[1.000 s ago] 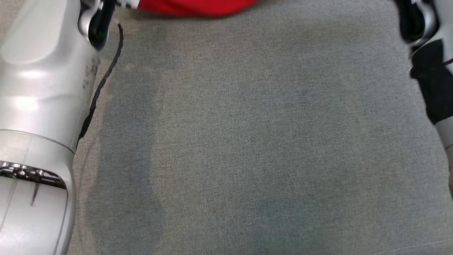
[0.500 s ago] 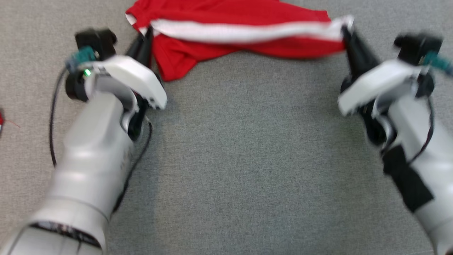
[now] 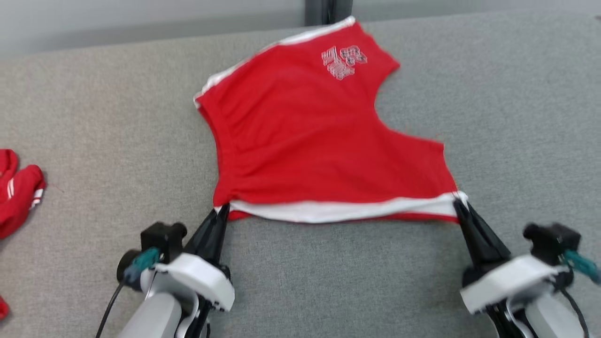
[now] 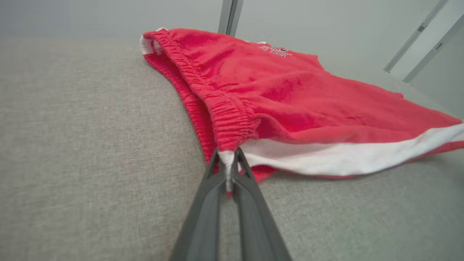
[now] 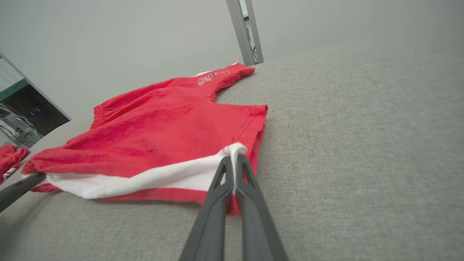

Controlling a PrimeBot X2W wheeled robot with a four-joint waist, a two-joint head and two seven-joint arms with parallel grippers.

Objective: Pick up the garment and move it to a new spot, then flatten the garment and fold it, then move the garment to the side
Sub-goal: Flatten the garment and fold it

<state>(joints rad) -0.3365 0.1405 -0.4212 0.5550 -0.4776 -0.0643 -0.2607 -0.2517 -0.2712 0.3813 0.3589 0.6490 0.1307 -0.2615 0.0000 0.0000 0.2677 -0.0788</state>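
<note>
Both pinching shorts: left end effector at waistband, right end effector at hem; long axis left-right, legs rightward.

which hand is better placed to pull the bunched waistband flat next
Left, probably. The left hand is shut on the shorts where the gathered waistband ends; the right hand grips the leg-hem corner.
</note>
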